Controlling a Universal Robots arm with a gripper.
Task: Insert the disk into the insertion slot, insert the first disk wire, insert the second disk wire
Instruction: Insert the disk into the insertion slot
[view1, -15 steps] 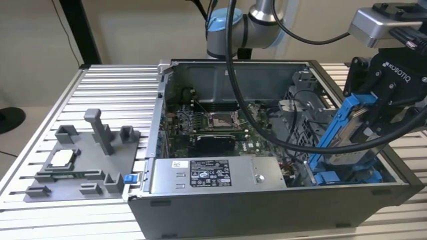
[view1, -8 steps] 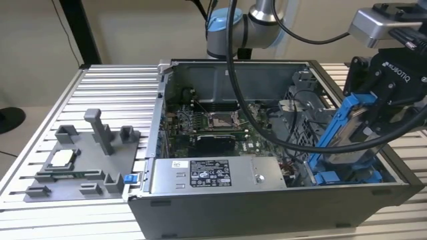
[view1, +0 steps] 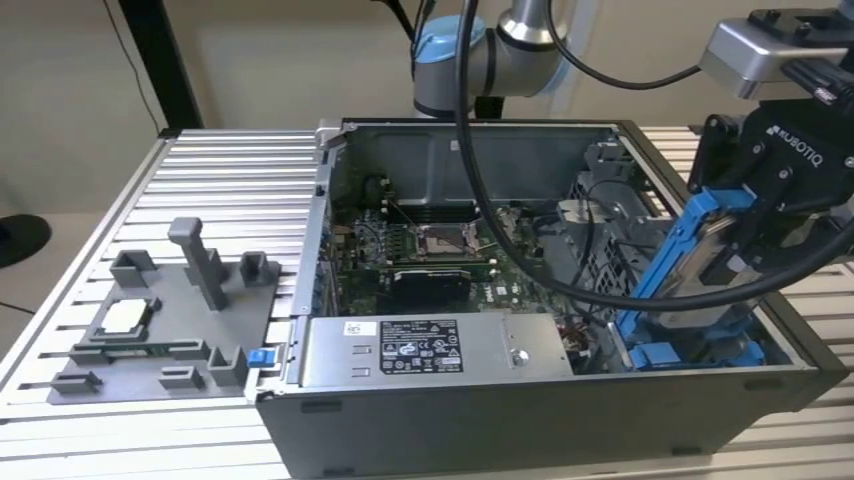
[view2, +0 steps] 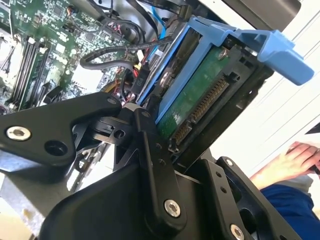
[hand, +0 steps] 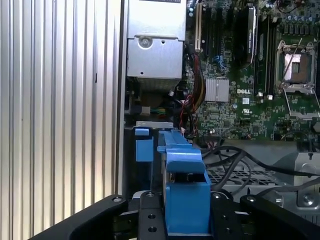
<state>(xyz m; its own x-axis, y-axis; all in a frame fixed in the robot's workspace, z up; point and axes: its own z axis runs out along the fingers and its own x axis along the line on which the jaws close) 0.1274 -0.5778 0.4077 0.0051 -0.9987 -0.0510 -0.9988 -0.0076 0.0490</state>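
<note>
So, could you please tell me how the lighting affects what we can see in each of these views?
Exterior view: the light is even, though the computer case shades the motherboard inside. Second wrist view: the backdrop behind the disk is washed out white. First wrist view: the ribbed table reflects brightly, and the disk's blue frame is well lit.

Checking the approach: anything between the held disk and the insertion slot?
Possibly: the gripper holds the disk tilted above the insertion slot, and a black cable crosses its lower end in the exterior view; depth unclear.
</note>
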